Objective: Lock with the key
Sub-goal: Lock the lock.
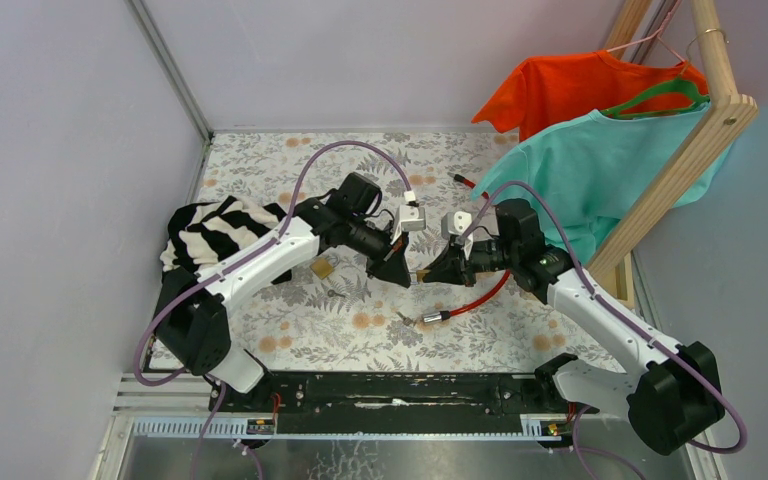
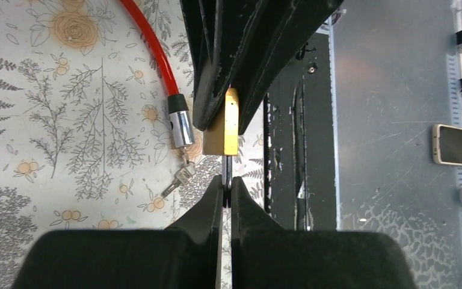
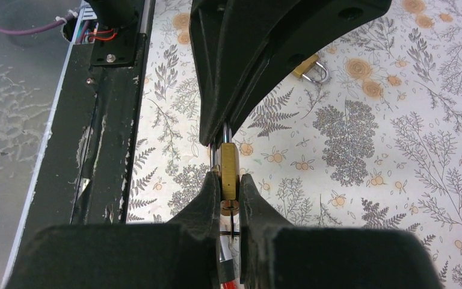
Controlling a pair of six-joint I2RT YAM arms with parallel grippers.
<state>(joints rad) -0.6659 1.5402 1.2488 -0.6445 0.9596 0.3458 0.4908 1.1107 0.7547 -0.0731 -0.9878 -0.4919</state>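
Note:
A brass padlock (image 1: 421, 272) hangs in the air between my two grippers above the mat's middle. My right gripper (image 1: 432, 271) is shut on the brass body (image 3: 228, 171). A thin key (image 3: 231, 221) sticks out of the keyhole at the body's near end, between the right fingers. My left gripper (image 1: 401, 269) is shut on the padlock's silver shackle (image 2: 227, 173). In the left wrist view the brass body (image 2: 231, 129) sits just past my left gripper (image 2: 227, 195), clamped by the right fingers. In the right wrist view my right gripper (image 3: 229, 186) grips the body.
A second brass padlock (image 1: 322, 268) lies on the floral mat, also in the right wrist view (image 3: 310, 67). A red cable lock (image 1: 480, 295) with keys (image 2: 177, 179) lies below the grippers. A striped cloth (image 1: 210, 232) lies left. Orange (image 1: 580, 90) and teal (image 1: 600, 165) shirts hang on a wooden rack (image 1: 695, 145) at right.

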